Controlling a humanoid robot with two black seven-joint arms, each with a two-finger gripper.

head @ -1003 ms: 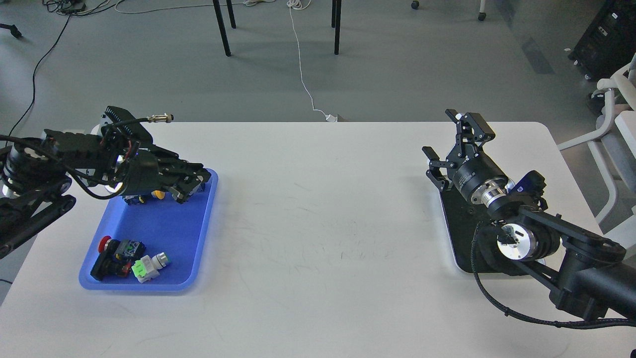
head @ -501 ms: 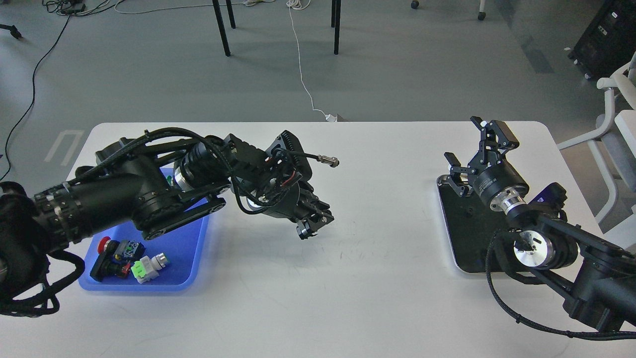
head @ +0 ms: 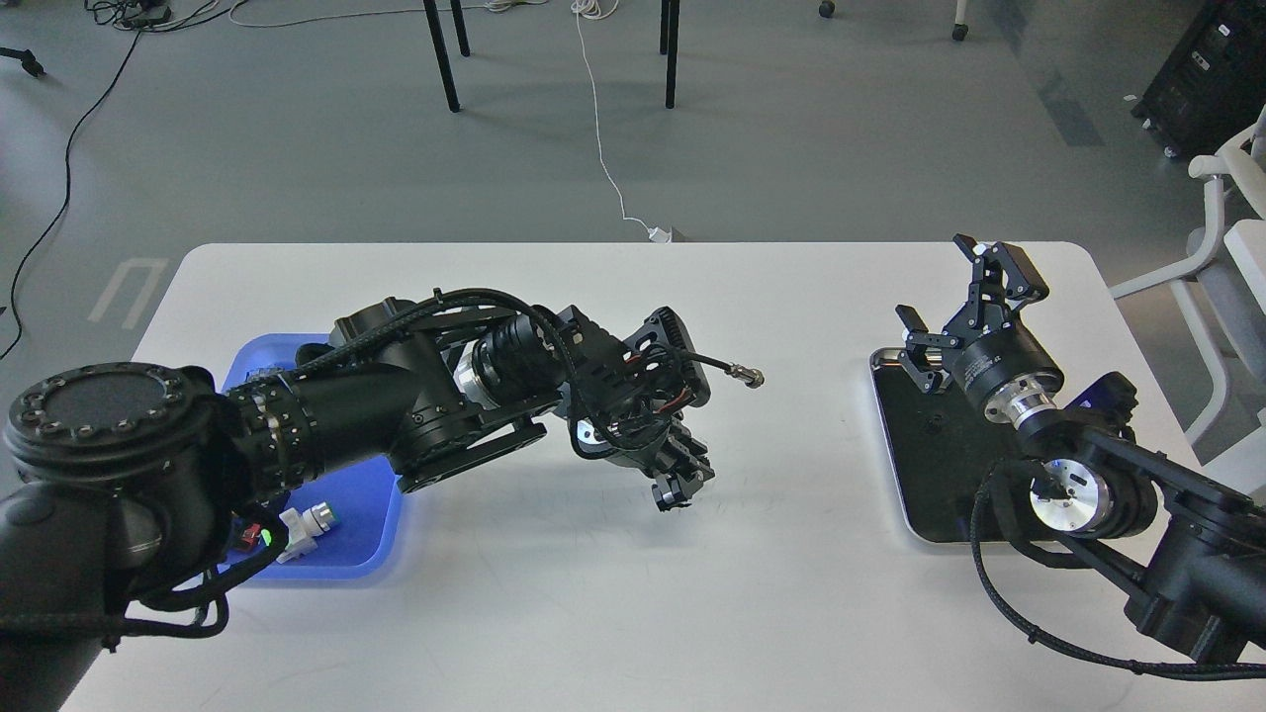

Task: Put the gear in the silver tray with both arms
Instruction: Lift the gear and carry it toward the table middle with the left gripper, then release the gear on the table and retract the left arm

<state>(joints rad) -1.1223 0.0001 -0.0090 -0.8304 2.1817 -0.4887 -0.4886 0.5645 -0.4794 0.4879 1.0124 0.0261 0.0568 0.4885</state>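
Observation:
The silver tray (head: 893, 465) lies at the table's right side, its dark floor partly covered by my right arm. My right gripper (head: 951, 295) is open and empty, raised over the tray's far left corner. My left arm reaches across from the left. Its gripper (head: 678, 487) points down just above the middle of the table, well left of the silver tray. Its fingers are dark and close together, and I cannot tell whether they hold anything. No gear shows in this view.
A blue plastic tray (head: 381, 504) sits at the left, mostly hidden under my left arm, with a white and green part (head: 302, 521) in its near corner. A cable plug (head: 752, 377) sticks out from the left wrist. Chair legs stand beyond the table.
My left gripper has left the blue tray and swung right and nearer, to the table's middle. My right gripper has shifted slightly right and stayed open over the silver tray.

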